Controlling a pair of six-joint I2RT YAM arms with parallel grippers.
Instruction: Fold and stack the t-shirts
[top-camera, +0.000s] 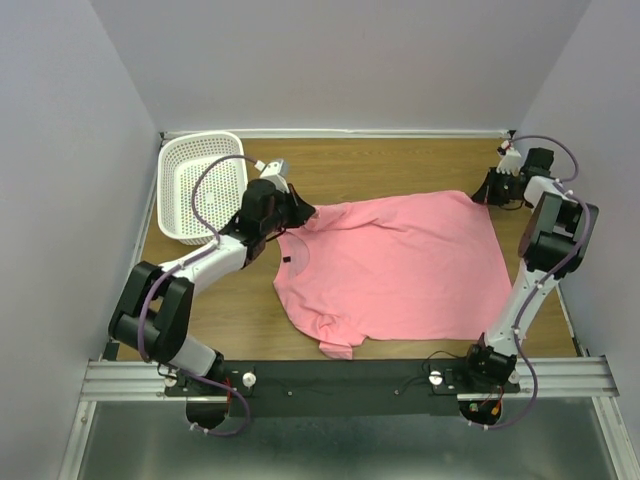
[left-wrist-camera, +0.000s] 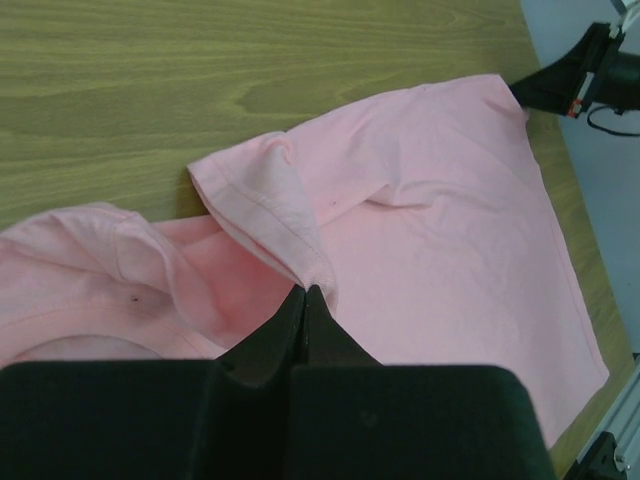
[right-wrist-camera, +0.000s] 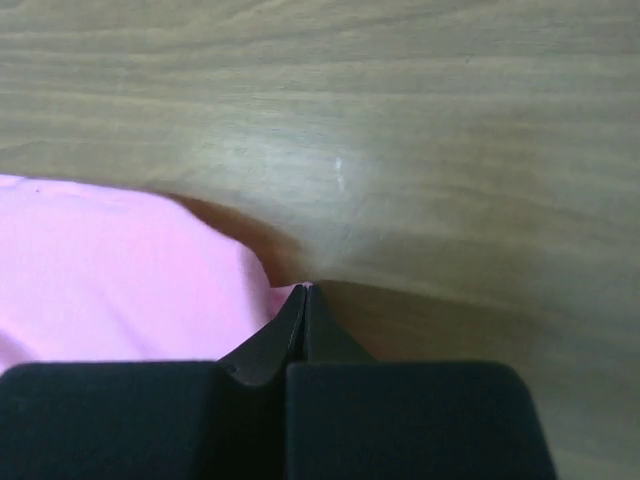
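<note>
One salmon-pink t-shirt (top-camera: 400, 265) lies spread on the wooden table, its collar with a dark label at the left. My left gripper (top-camera: 300, 213) is shut on the far sleeve of the t-shirt (left-wrist-camera: 270, 200), pinching its hem at the fingertips (left-wrist-camera: 306, 292). My right gripper (top-camera: 482, 193) is shut on the far right bottom corner of the t-shirt (right-wrist-camera: 120, 270), at table level; the cloth edge sits in its closed tips (right-wrist-camera: 304, 290). The right gripper also shows in the left wrist view (left-wrist-camera: 560, 85) at the shirt's far corner.
A white perforated plastic basket (top-camera: 195, 185) stands at the far left, just behind my left arm. Grey walls close the table at the back and both sides. A metal rail (top-camera: 340, 378) runs along the near edge.
</note>
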